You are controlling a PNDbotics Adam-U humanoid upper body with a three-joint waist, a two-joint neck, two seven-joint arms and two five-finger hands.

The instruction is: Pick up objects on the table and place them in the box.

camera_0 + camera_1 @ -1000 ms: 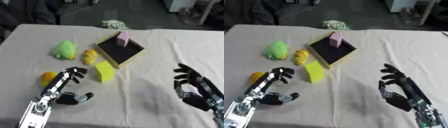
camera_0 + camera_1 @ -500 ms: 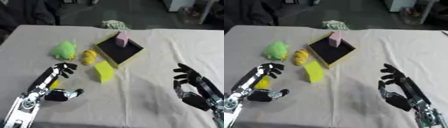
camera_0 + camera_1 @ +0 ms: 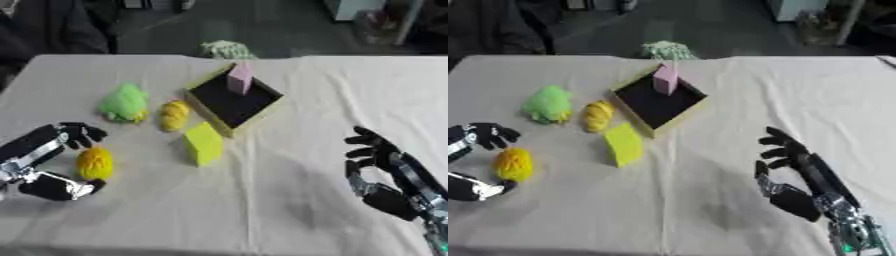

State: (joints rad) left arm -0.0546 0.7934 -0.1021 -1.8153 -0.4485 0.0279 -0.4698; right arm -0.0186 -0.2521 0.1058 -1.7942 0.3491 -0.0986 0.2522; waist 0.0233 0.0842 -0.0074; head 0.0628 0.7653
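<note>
A box (image 3: 260,106) with a black inside and yellow rim sits at the table's centre back, a pink block (image 3: 239,78) standing in it. In front of it lies a yellow-green block (image 3: 202,143). To its left are a yellow lumpy toy (image 3: 174,114) and a green fuzzy toy (image 3: 124,102). An orange ball (image 3: 94,163) rests at the left, between the fingers (image 3: 79,133) and thumb of my left hand (image 3: 35,150), which is open around it. My right hand (image 3: 382,168) hovers open at the lower right, fingers up.
A pale green knitted thing (image 3: 226,49) lies at the table's far edge behind the box. The cloth-covered table (image 3: 289,200) stretches bare between the yellow-green block and the right hand. Dark chairs and a floor show beyond the far edge.
My left hand has drawn back to the left and up, so the orange ball now shows between its fingers and thumb. The right hand has stayed put.
</note>
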